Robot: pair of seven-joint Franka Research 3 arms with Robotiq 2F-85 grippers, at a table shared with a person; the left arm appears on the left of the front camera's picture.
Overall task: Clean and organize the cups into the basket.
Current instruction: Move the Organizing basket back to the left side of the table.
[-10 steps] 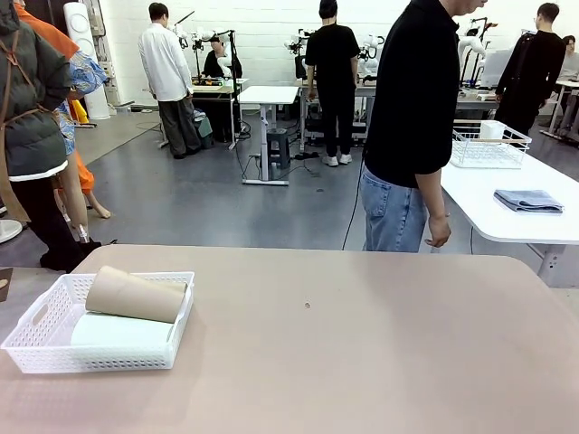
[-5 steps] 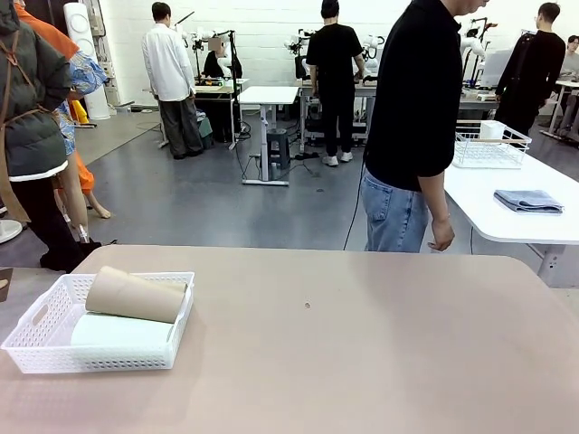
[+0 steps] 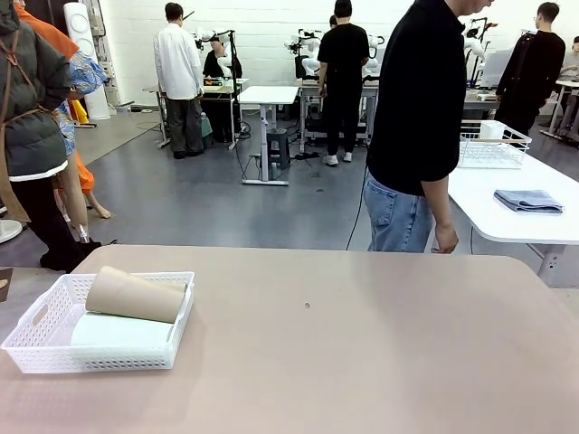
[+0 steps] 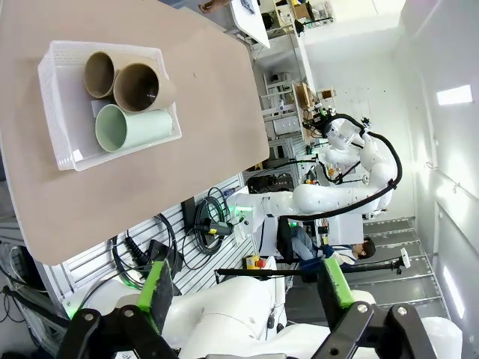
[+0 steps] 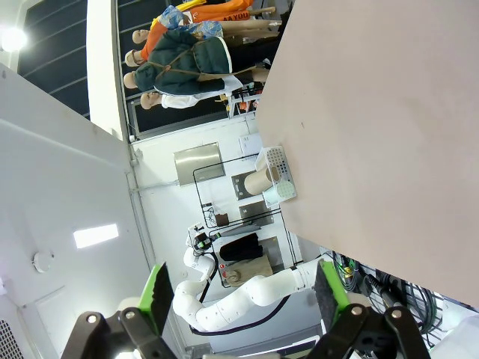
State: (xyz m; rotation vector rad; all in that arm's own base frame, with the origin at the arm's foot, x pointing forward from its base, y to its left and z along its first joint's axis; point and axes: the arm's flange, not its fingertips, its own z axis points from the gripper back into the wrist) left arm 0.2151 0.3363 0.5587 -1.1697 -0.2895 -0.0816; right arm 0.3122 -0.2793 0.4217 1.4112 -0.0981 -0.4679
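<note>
Now the cups (image 4: 123,97) all lie in the basket (image 4: 61,105). Both claws, left gripper (image 4: 243,288) and right gripper (image 5: 241,288), gape wide, holding nothing; best they keep away.

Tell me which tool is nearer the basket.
Left. The left tool hangs open off to the side of the basket and its cups; from the right tool the basket looks small and far off.
</note>
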